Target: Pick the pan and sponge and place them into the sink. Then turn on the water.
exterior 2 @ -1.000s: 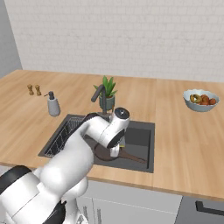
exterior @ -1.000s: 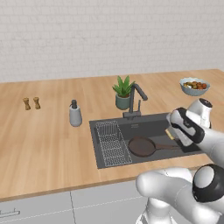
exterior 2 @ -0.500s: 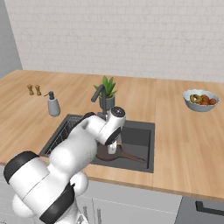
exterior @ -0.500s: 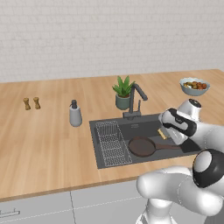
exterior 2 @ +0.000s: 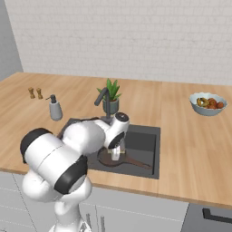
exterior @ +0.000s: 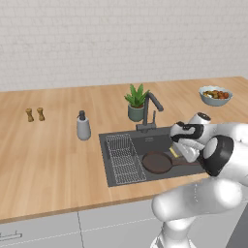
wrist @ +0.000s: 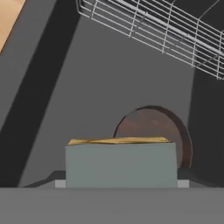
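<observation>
Now the white arm bends low over the sink, a dark grey basin set into the wooden surface. The claw hangs inside the basin, just above the frying pan, and it has the sponge between its two fingers; in the hand view the block sits across the bottom, grey-green on its face with a yellow edge on top. So the claw is closed on the sponge and stands fairly wide because of it. In the left base view a bit of yellow shows beside the hand, near the rim of the pan.

The pan lies flat on the floor of the sink, in its right half, with its long handle pointing toward the right wall of the basin. The wire rack fills the left part of the sink, just beside the pan.

The dark curved faucet stands behind the basin. A potted plant is just beside it. A soap dispenser stands to the left of the sink, and two small shakers are farther left. A bowl of food rests far to the right.
</observation>
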